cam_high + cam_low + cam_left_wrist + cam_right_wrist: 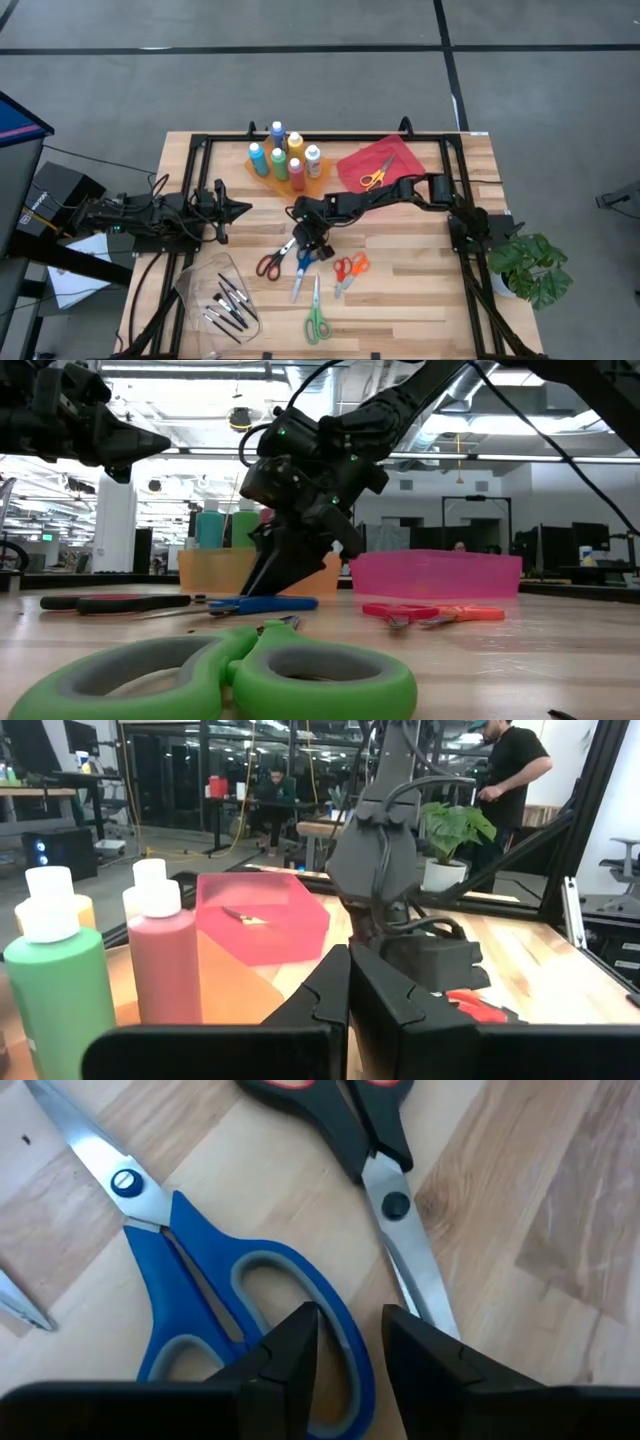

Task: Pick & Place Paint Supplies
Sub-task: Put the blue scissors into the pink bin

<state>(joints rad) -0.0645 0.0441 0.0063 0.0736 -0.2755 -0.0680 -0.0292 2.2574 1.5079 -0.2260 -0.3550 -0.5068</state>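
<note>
You had the right tool (345,1345) low over the blue scissors (250,1305) on the counter (420,290), fingers slightly spread astride a handle loop, evidently lined up for a pinch. Your left tool (348,985), pressed together, waited near the paint bottles (283,155).

six pairs of scissors (318,318), six paint bottles (284,155), four brushes (229,305), three trays (383,160)

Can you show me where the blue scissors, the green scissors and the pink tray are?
blue scissors (200,1295): right wrist view, on a handle loop.
green scissors (300,685): low view, on the handles.
pink tray (435,575): low view, on its front wall.
</note>
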